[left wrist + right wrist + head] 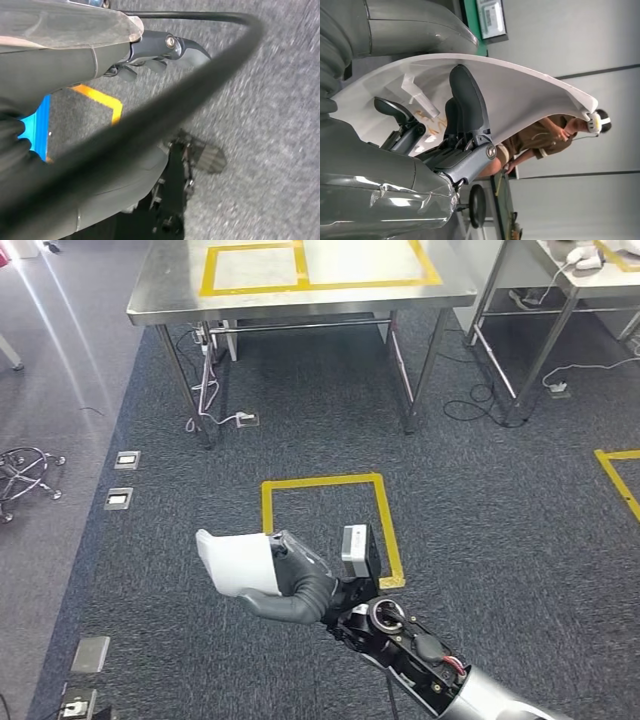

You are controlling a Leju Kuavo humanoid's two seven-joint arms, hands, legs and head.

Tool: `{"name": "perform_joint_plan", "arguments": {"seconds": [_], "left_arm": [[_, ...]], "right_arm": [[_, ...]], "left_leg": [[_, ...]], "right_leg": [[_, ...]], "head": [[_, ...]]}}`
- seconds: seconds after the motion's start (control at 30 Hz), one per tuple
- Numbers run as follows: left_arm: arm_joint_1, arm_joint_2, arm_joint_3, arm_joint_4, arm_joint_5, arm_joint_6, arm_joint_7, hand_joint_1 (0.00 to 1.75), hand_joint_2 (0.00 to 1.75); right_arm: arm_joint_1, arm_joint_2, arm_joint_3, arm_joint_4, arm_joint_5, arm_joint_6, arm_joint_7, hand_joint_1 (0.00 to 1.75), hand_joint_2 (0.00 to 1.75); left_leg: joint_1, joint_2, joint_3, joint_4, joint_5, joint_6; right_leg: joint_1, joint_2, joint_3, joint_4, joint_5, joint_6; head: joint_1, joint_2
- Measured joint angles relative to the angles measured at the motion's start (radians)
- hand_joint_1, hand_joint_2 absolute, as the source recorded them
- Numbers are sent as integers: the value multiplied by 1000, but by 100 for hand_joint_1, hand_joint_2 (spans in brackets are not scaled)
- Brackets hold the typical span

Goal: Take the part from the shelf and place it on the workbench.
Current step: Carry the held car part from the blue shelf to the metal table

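Observation:
My right hand (302, 580) reaches out over the carpet and grips a white curved plastic part (235, 561) that sticks out to its left. In the right wrist view the dark fingers (468, 107) press the part's (531, 95) inner face, with the thumb on the outer side. The steel workbench (173, 285), marked with yellow tape rectangles, stands ahead at the top of the head view, well beyond the part. My left hand (158, 50) hangs above the carpet with nothing in it.
A yellow tape square (332, 485) lies on the floor just ahead of the hand. Cables (219, 410) trail under the workbench. A second table (528, 300) stands far right, a chair base (23, 475) left, floor sockets (124, 460) nearby. A person (546, 137) wears a headset.

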Motion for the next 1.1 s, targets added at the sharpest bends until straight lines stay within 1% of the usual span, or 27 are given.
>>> {"name": "perform_joint_plan", "arguments": {"seconds": [0.07, 0.1, 0.13, 0.17, 0.2, 0.23, 0.27, 0.3, 0.37, 0.43, 0.47, 0.5, 0.53, 0.57, 0.6, 0.63, 0.67, 0.7, 0.73, 0.77, 0.8, 0.83, 0.93, 0.97, 1.0, 1.03, 1.1], "left_arm": [[0, 0, 1, 0, 0, 0, 0, 0, 175], [0, 0, 1, 0, 0, 0, 0, 0, 175], [1, 0, 1, 0, 0, 0, 0, 0, 175], [1, 0, 1, 0, 0, 0, 0, 0, 175], [2, -1, 1, 0, 0, 0, 0, 0, 175], [2, -2, 1, 0, 0, 0, 0, 0, 175], [1, -3, 1, 0, 0, 0, 0, 0, 175], [1, -4, 1, 0, 0, 0, 0, 0, 175], [0, -5, 2, 0, 1, 0, 0, 0, 175], [0, -4, 2, 0, 3, 1, 0, 0, 175], [-1, -4, 2, 0, 3, 1, 0, 0, 175], [-2, -3, 2, 0, 3, 1, 0, 0, 175], [-3, -3, 2, 0, 3, 2, 0, 0, 175], [-4, -4, 2, 0, 3, 2, 0, 0, 175], [-2, -4, 2, 0, 3, 2, 0, 0, 175], [0, -4, 2, 0, 3, 2, 0, 0, 175], [2, -3, 3, 0, 3, 2, 0, 0, 175], [3, -3, 3, 0, 3, 2, 0, 0, 175], [3, -2, 3, 0, 2, 2, -1, 0, 175], [3, -2, 3, 0, 1, 1, -1, 0, 175], [2, -2, 3, 0, 0, 0, -2, 0, 175], [1, -2, 3, 0, -2, 0, -2, 0, 175], [1, -3, 3, 0, -9, -2, -4, 0, 175], [2, -3, 3, 0, -12, -3, -4, 0, 175], [2, -3, 3, 0, -16, -4, -4, 0, 175], [1, -3, 3, 0, -19, -6, -5, 0, 175], [1, -2, 3, 0, -25, -8, -6, 0, 175]], "right_arm": [[1, 0, 0, 1, 0, 0, 0, 175, 175], [3, 0, 0, 3, 0, 0, 0, 175, 175], [5, 0, 0, 4, 0, 0, 0, 175, 175], [7, 0, 1, 5, 0, 1, -1, 175, 175], [7, 0, 1, 5, 0, 2, -1, 175, 175], [6, 0, 1, 6, 0, 2, -2, 175, 175], [5, 0, 1, 6, 0, 3, -4, 175, 175], [3, 0, 1, 7, 1, 5, -4, 175, 175], [-1, 0, 2, 9, 2, 8, -6, 175, 175], [-2, 1, 2, 9, 3, 10, -7, 175, 175], [-3, 3, 2, 9, 3, 10, -7, 175, 175], [-6, 4, 3, 10, 3, 11, -8, 175, 175], [-7, 6, 3, 10, 3, 12, -8, 175, 175], [-8, 6, 4, 11, 3, 13, -8, 175, 175], [-9, 7, 5, 13, 3, 13, -8, 175, 175], [-8, 7, 6, 15, 3, 14, -8, 175, 175], [-7, 7, 6, 17, 2, 15, -8, 175, 175], [-7, 7, 7, 18, 1, 16, -9, 175, 175], [-8, 7, 8, 19, 0, 17, -9, 175, 175], [-8, 7, 8, 20, -1, 18, -9, 175, 175], [-9, 7, 8, 20, -2, 17, -10, 175, 175], [-9, 7, 8, 20, -2, 15, -10, 175, 175], [-7, 7, 7, 19, -1, 6, -10, 175, 175], [-6, 7, 7, 18, -1, 2, -9, 175, 175], [-5, 7, 6, 16, 0, -3, -8, 175, 175], [-1, 6, 5, 14, 0, -7, -7, 175, 175], [8, 1, 2, 11, 0, -14, -5, 175, 175]], "left_leg": [[-2, 0, 13, 0, -11, 8], [-3, -1, 20, 0, -16, 11], [-4, -2, 27, 0, -22, 11], [-5, -4, 36, 0, -29, 11], [-6, -6, 47, 1, -37, 9], [-6, -7, 56, 1, -44, 8], [-8, -9, 64, 2, -52, 4], [-10, -9, 66, 3, -57, 1], [-11, -9, 63, 5, -61, -7], [-11, -8, 64, 5, -67, -16], [-11, -6, 58, 22, -77, -22], [-10, -6, 39, 60, -95, -28], [-7, -4, 7, 117, -117, -33], [-4, -4, -37, 189, -138, -39], [0, -3, -81, 250, -151, -43], [5, -3, -112, 286, -146, -47], [9, -3, -127, 286, -124, -51], [13, -1, -119, 242, -82, -54], [17, 1, -96, 171, -33, -58], [18, 3, -70, 104, 1, -62], [18, 4, -48, 52, 21, -61], [16, 4, -37, 26, 23, -56], [12, 1, -26, 22, 2, -29], [11, 1, -21, 21, -3, -22], [10, 1, -14, 20, -8, -14], [9, 2, -8, 19, -13, -7], [3, 1, 6, 19, -24, 3]], "right_leg": [[-2, 0, -76, 145, -53, 5], [-2, 0, -114, 207, -66, 6], [-2, 0, -137, 234, -60, 6], [-2, 0, -141, 219, -31, 4], [-1, 0, -126, 163, 15, 0], [0, 1, -102, 90, 64, -6], [3, 2, -77, 25, 99, -12], [5, 3, -55, -25, 114, -18], [8, 4, -37, -56, 108, -24], [4, 5, -27, -70, 104, -29], [0, 4, -18, -78, 104, -32], [-4, 3, -9, -87, 103, -35], [-5, 0, -1, -91, 101, -38], [-6, -2, 4, -93, 98, -41], [-6, -3, 8, -93, 93, -42], [-7, -3, 13, -93, 87, -42], [-8, -2, 20, -93, 81, -40], [-10, -1, 29, -92, 74, -37], [-12, -1, 37, -91, 65, -31], [-12, -1, 43, -90, 56, -24], [-10, 0, 47, -88, 48, -17], [-9, 1, 47, -88, 42, -11], [-11, 1, 52, -91, 26, 6], [-13, 1, 50, -77, 16, 10], [-15, 1, 37, -41, -2, 14], [-15, 1, 7, 21, -28, 16], [-15, 1, -82, 177, -83, 16]], "head": [[12, 0], [17, 0], [20, 0], [24, 0], [29, 0], [34, 0], [38, 0], [41, 0], [41, 0], [39, 0], [35, 0], [30, 0], [23, 0], [16, 0], [11, 0], [7, 0], [4, 0], [0, 0], [-5, 0], [-10, 0], [-14, 0], [-15, 0], [-4, 0], [1, 0], [5, 0], [11, 0], [23, 0]]}}
